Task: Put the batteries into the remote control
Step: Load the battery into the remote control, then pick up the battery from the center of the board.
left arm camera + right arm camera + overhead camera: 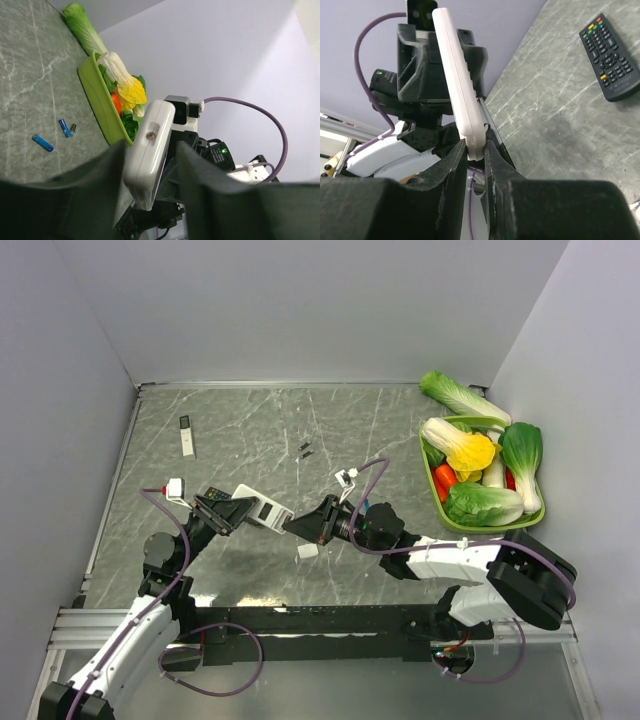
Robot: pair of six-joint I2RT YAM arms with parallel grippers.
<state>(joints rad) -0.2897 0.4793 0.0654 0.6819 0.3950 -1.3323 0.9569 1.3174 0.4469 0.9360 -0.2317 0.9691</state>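
Right wrist: remote (457, 85) end within right gripper (476, 150).

Grey marble tbl (300, 420), lilac walls (300, 300)

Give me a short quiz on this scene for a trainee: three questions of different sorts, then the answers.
1. True or false: the right gripper is pinching one end of the white remote.
2. Where do the loose batteries lie? A, inside the white remote; B, on the table; C, in the right gripper.
3. Fill the gap: in the right wrist view, the remote lying flat on the table is ____ in colour.

Key: 1 true; 2 B; 3 black.
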